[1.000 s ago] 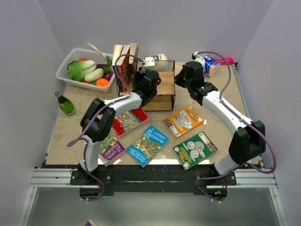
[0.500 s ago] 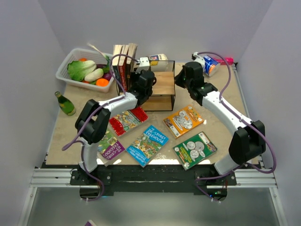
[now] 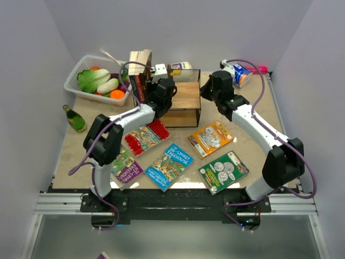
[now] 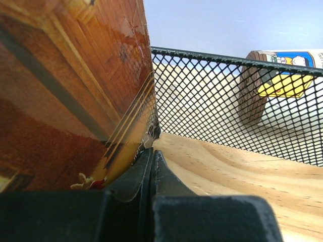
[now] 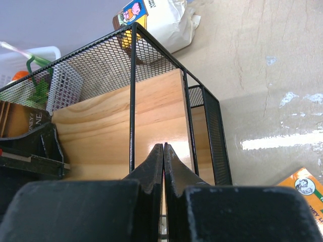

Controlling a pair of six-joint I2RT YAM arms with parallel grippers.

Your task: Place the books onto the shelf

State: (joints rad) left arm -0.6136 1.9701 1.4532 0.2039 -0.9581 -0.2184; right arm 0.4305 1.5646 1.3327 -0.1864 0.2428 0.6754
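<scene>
- While closed and empty, left fingers [image 4: 136, 177] sit against upright books [image 3: 139, 66] at the shelf [image 3: 185, 96]'s left end.
- Right fingers [image 5: 174, 170], closed too, hang over the shelf.
- Other books [image 3: 171, 163] lie flat on the tabletop [image 3: 81, 148].

Looking like a robotics lab cell: plain pale walls [image 3: 32, 65] boxing in a tan bench [image 3: 73, 143], two arms [image 3: 129, 118] sitting bolted to an aluminium rail [image 3: 54, 204], staged props lying about: white basket [image 3: 94, 96] of toy vegetables [image 3: 91, 78], green bottle [image 3: 75, 118], scattered books [image 3: 170, 166].
</scene>
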